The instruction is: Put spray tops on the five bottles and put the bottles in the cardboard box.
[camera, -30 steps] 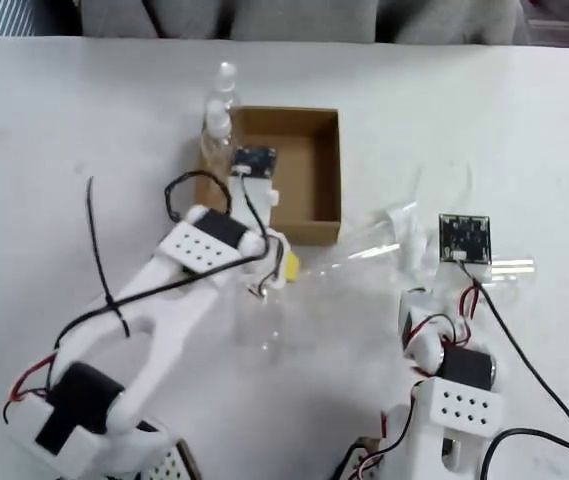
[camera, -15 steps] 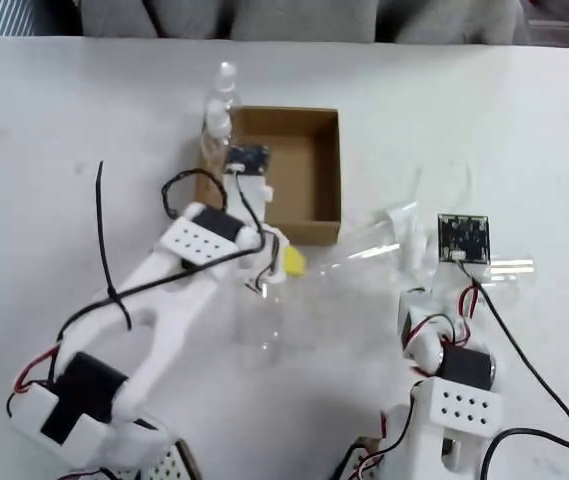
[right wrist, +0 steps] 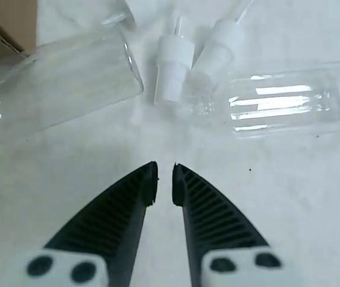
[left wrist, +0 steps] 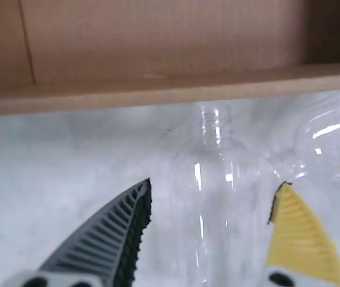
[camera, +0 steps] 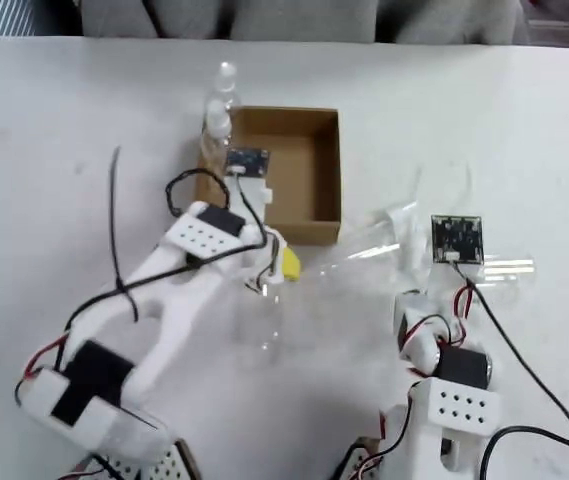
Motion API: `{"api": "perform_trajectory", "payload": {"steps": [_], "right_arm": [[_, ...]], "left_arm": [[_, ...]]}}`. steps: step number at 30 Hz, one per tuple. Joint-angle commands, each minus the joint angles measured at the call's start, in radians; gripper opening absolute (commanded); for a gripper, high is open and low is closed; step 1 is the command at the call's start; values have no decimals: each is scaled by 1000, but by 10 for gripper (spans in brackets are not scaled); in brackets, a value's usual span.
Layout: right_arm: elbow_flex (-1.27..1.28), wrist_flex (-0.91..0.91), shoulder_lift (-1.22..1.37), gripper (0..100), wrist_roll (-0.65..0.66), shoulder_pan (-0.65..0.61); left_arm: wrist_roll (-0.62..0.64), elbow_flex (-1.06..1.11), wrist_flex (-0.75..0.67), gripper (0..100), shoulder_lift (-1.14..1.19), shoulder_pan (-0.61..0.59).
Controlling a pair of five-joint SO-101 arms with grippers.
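My left fingers (left wrist: 128, 230), released, straddle a clear bottle (left wrist: 216, 143) lying at six o'clock of the cardboard box (camera: 309, 165). Clamping its slick wall off-centre could squirt it away. My right fingers (right wrist: 128, 206), clenched on nothing, hang over loose spray tops (right wrist: 170, 72).

Nothing legible anywhere. Brown cardboard box (camera: 309, 165) walls plain; clear plastic bottles (right wrist: 277, 101) carry no label (small dark circuit boards (camera: 457, 238) on the wrists: markings too fine to read).
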Motion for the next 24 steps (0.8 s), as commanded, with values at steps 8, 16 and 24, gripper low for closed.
{"api": "perform_trajectory", "payload": {"steps": [8,16,24], "right_arm": [[-11,-21,-13,35,11,-8],[-9,-22,-13,35,11,-10],[-9,-22,-13,35,11,-10]], "left_arm": [[12,-170,48,317,128,-16],[14,-164,48,317,153,-15],[6,-160,43,317,186,-13]]}}
